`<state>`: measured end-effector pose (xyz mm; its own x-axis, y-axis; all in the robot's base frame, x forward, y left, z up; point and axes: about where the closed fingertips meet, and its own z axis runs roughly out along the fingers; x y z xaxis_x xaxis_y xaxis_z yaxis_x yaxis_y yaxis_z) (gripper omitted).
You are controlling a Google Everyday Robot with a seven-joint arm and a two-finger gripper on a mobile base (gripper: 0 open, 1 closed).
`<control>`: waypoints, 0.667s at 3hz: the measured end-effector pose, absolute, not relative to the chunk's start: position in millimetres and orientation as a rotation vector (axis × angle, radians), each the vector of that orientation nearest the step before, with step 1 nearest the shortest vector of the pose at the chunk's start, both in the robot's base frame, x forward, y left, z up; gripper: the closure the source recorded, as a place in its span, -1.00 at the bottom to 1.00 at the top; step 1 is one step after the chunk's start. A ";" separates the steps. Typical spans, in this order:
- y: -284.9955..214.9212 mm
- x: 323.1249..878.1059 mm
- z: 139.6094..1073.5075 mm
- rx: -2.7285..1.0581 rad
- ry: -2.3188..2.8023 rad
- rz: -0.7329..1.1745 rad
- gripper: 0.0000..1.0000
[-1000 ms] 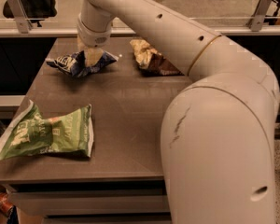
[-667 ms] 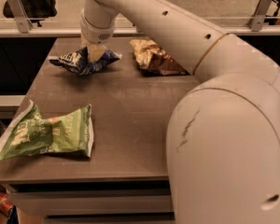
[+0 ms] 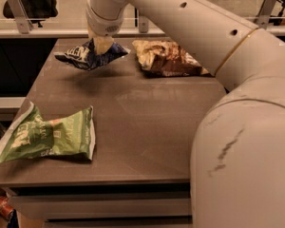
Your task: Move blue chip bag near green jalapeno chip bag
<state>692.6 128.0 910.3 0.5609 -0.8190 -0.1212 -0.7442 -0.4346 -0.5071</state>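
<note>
**Blue bag pinched at the far side, green bag waiting at the near corner**

Closest to us, the green jalapeno chip bag [image 3: 47,137] lies flat at the near left corner of the table [image 3: 152,127], its left end hanging slightly past the edge. A wide stretch of bare tabletop separates it from everything else.

Farther back on the left, the blue chip bag [image 3: 88,56] sits under the gripper [image 3: 102,44]. The two fingers are pinched onto the bag's upper middle. We judge it to be lifted just clear of the surface, because a soft shadow lies on the table beneath it. It is well apart from the green bag.

We expect the blue bag to be very light, soft and crinkly. Its foil is slick, and its ends droop to either side of the pinch. The hold near the middle of the top looks sensible. A grip on the puffed body could slip or crush the chips, so we would carry it gently and set it down just beside the green bag.

Just right of the blue bag, the brown-and-tan bag [image 3: 165,58] rests near the far edge. The arm [image 3: 204,30] reaches over it from the right
</note>
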 end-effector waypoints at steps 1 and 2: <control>123.1 687.4 928.3 -2.280 1.216 -0.224 1.00; 121.1 680.5 948.6 -2.280 1.140 -0.232 1.00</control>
